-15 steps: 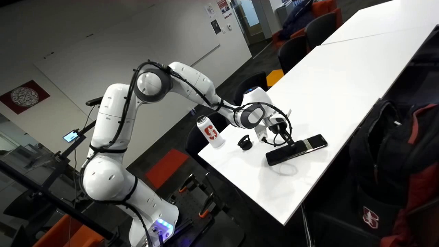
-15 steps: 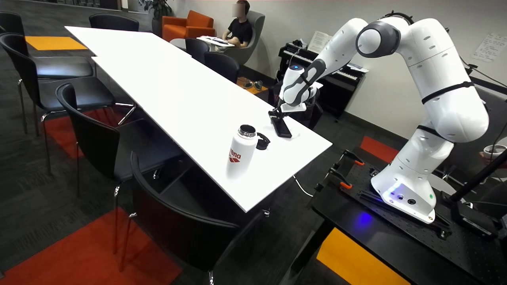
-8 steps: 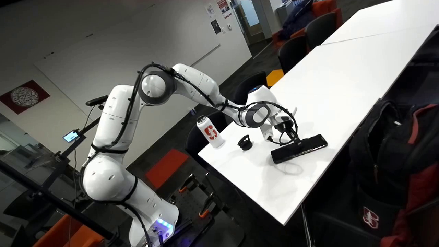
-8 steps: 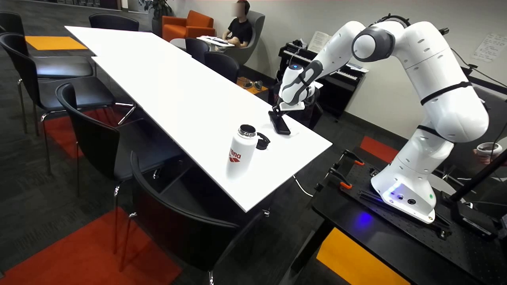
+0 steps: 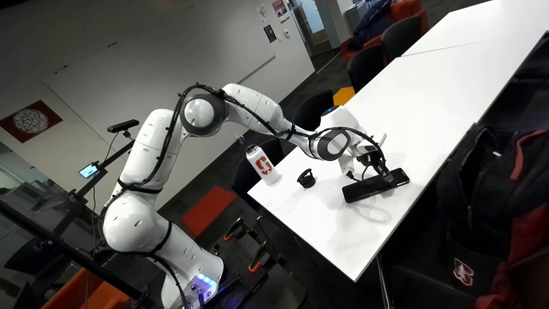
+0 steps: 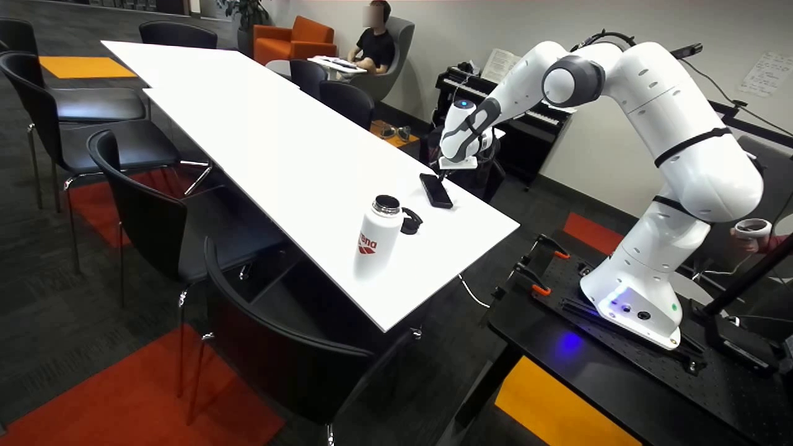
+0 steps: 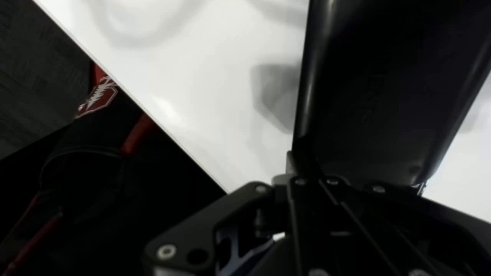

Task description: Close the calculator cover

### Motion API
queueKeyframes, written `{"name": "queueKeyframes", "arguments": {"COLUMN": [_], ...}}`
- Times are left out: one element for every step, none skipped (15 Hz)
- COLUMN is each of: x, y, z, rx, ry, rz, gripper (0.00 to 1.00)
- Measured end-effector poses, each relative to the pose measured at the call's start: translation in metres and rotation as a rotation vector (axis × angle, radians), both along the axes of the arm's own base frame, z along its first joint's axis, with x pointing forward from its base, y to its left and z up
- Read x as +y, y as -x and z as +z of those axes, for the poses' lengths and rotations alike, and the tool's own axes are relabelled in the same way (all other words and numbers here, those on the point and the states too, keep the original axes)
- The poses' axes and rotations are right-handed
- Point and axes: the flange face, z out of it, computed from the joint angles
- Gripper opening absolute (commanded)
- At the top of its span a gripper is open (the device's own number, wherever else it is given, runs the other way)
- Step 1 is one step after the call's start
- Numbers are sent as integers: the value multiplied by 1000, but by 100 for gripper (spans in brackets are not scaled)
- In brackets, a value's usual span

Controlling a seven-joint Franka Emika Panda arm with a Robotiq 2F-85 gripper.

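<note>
The black cover [image 5: 364, 191] lies flat over the calculator near the table edge; it also shows in an exterior view [image 6: 435, 192]. Its dark face with faint raised letters fills the right of the wrist view [image 7: 387, 84]. The calculator's greyish face does not show; only a thin bright edge [image 5: 398, 185] shows along its side. My gripper [image 5: 391, 177] is over the far end of the cover, with its fingers together and nothing seen between them. In the wrist view the fingertips [image 7: 301, 155] sit at the cover's edge; I cannot tell whether they touch it.
A white table [image 5: 326, 223] carries everything. A white bottle [image 5: 262, 165] with a red mark and a small black round lid [image 5: 306, 179] stand on the side towards the robot base. A dark backpack [image 5: 484, 193] is beyond the near table edge. Chairs [image 6: 136, 198] line the table.
The cover has slid along the calculator, away from the robot base, and the greyish strip seen a second ago is now covered. My gripper has moved the same way, towards the far end.
</note>
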Motion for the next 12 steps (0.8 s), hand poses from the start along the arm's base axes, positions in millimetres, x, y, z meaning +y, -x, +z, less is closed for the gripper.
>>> {"name": "queueKeyframes", "arguments": {"x": [-5, -9, -10, -10, -7, -3, 1, 5, 8, 10, 12, 13], "y": [-2, -3, -4, -5, -6, -7, -8, -6, -2, 5, 14, 24], "z": [0, -1, 0, 1, 3, 7, 13, 21, 31, 41, 51, 60], "rx": [-3, -4, -7, -10, -14, -19, -29, -39, -41, -37, -16, 13], "ry": [6, 9, 10, 9, 5, -1, -7, -11, -16, -23, -31, -38], "rz": [-12, -17, -17, -17, -11, -5, 0, 11, 19, 23, 16, 7], "gripper": [1, 27, 27, 32, 38, 47, 53, 60, 69, 75, 84, 90]}}
